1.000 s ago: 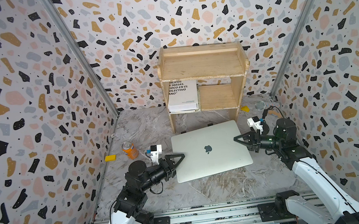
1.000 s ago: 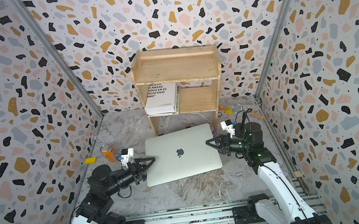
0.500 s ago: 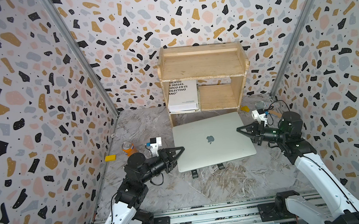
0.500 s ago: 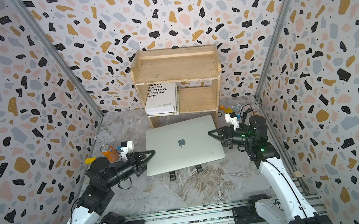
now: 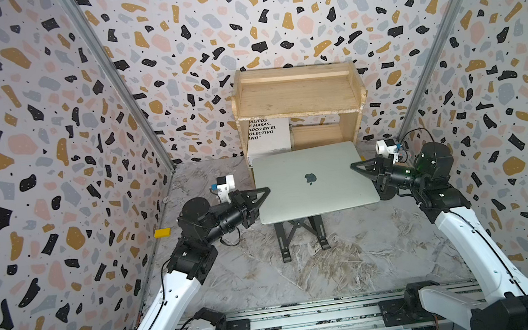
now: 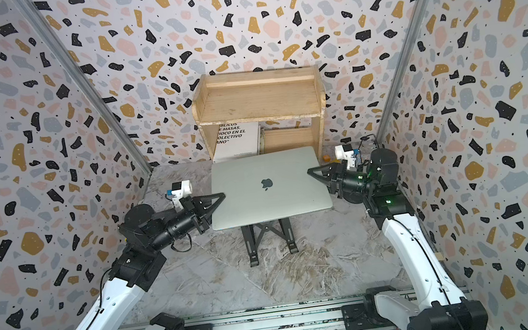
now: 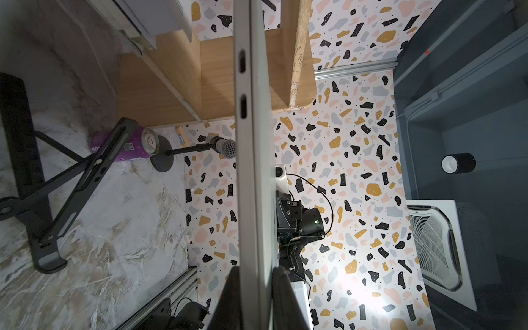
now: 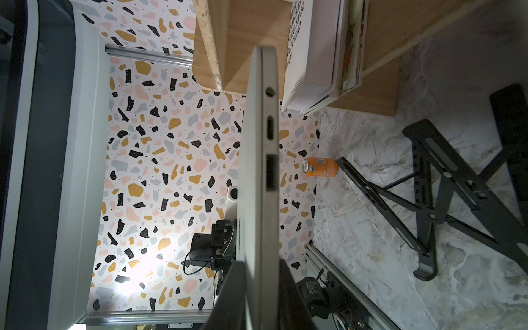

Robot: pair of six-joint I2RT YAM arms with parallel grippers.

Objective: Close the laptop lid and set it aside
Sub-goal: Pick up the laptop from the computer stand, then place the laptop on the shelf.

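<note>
The silver laptop [image 5: 314,197] hangs level in the air, in both top views [image 6: 270,202], with its lid [image 5: 290,169] shut and the apple logo facing up. My left gripper [image 5: 267,191] is shut on its left edge and my right gripper [image 5: 353,165] on its right edge. In the left wrist view the laptop's thin side [image 7: 251,143] runs between the two fingers of the left gripper [image 7: 253,285]. The right wrist view shows the ported side [image 8: 261,171] clamped in the right gripper [image 8: 261,274].
A black X-shaped stand [image 5: 298,233] sits on the table below the laptop's front edge. Behind stands a wooden shelf [image 5: 296,93] holding a white book [image 5: 267,134]. An orange can [image 8: 320,167], a purple can [image 7: 137,143], a microphone [image 7: 225,147] and a yellow block [image 5: 162,232] lie around.
The left gripper has shut on the laptop's left edge. Both arms have lifted the laptop off the stand and carried it toward the shelf, uncovering the stand.
</note>
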